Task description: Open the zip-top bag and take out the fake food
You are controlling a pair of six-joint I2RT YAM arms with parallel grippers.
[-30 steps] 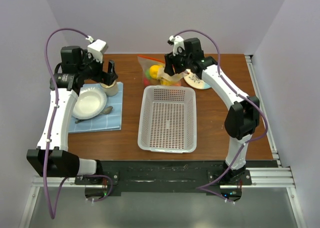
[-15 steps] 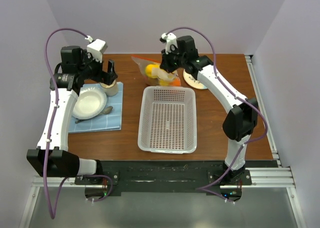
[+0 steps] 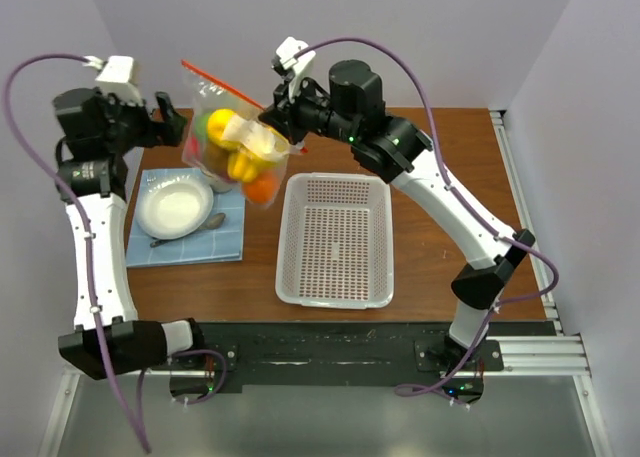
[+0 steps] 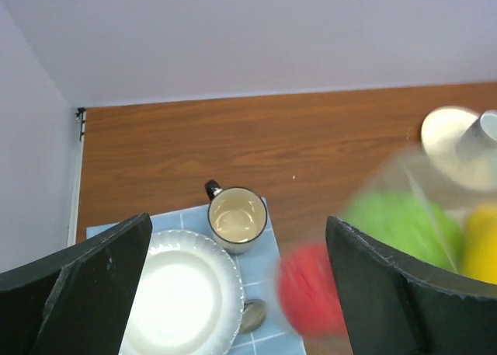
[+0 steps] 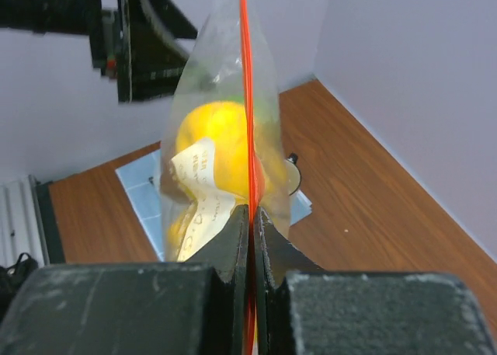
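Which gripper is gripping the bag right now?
The right gripper, jaws shut on the zip-top bag at its zip edge; the left gripper is open, holding nothing.

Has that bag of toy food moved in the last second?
Yes. The bag lay just behind the white basket; now the right hand holds it up in the air, left of the basket, above the blue mat.

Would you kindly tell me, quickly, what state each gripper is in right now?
Left gripper: open, holding nothing.
Right gripper: shut on the clear plastic zip-top bag with the orange-red zip strip.
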